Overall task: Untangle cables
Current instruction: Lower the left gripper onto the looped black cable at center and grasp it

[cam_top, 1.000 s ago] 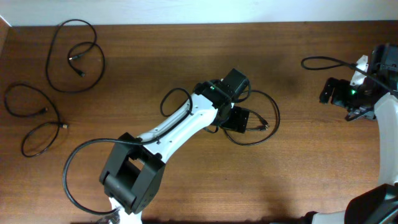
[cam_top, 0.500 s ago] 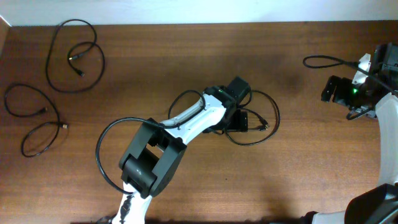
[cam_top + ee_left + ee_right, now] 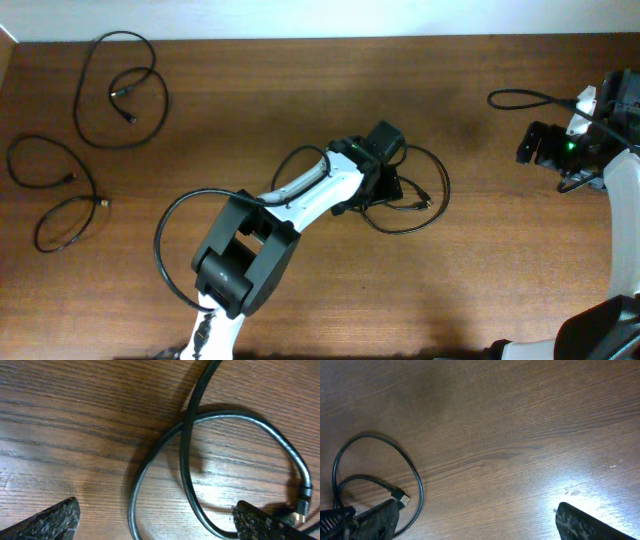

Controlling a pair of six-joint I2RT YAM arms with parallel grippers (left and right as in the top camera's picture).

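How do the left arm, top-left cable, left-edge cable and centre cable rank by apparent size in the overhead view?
1. left arm, clearly largest.
2. top-left cable and left-edge cable: their spreads look alike, so not ranked.
3. centre cable: smallest showing, but partly hidden under the arm.

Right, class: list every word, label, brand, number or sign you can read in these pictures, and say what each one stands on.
No readable text in any view.
The table, the cables and the gold-tipped plug carry no print.
The left arm and right arm each show only a small green light, no label that can be read.
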